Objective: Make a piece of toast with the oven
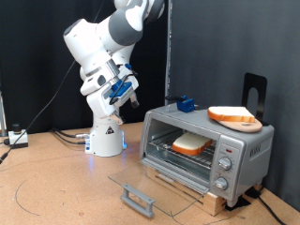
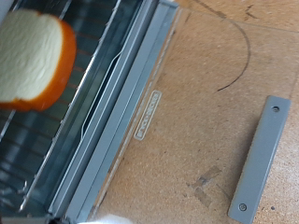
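The piece of toast [image 1: 190, 144] lies on the wire rack inside the oven [image 1: 246, 146], pale face up with a golden crust. The wrist view shows the toast [image 2: 33, 58] on the rack behind the oven's lower door frame [image 2: 131, 103]. The glass door is folded down level above the table, and its grey bar handle [image 1: 139, 197] [image 2: 260, 159] points away from the oven. My gripper [image 1: 128, 91] hangs in the air towards the exterior view's left of the oven, well above the table and clear of the door. Nothing shows between its fingers.
On the oven roof rests a flat orange-brown slice-like piece [image 1: 234, 116], with a small blue object [image 1: 186, 104] beside it and a black stand [image 1: 254, 92] behind. Cables [image 1: 56, 136] lie on the wooden table by the robot base [image 1: 106, 139].
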Robot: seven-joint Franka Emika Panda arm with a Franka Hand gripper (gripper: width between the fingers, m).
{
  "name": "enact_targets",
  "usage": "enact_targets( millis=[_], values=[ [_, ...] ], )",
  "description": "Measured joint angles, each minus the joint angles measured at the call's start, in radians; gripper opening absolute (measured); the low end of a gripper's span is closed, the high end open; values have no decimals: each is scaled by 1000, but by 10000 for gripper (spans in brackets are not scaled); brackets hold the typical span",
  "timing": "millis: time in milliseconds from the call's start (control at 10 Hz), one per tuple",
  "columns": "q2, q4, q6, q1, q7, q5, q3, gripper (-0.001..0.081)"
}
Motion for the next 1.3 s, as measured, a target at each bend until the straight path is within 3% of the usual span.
enact_targets(
  millis=[200,500,700,900,1000,1100,1300],
  values=[
    [40,41,-173,-21,74,-158,5,809],
    [250,131,-335,-99,240,-259,26,809],
    [382,170,-329,-134,354,-258,34,809],
    [376,162,-303,-134,331,-253,38,809],
    [382,145,-235,-134,351,-232,48,809],
    [402,127,-162,-135,401,-231,64,809],
    [496,132,-137,-136,556,-307,80,809]
  ],
)
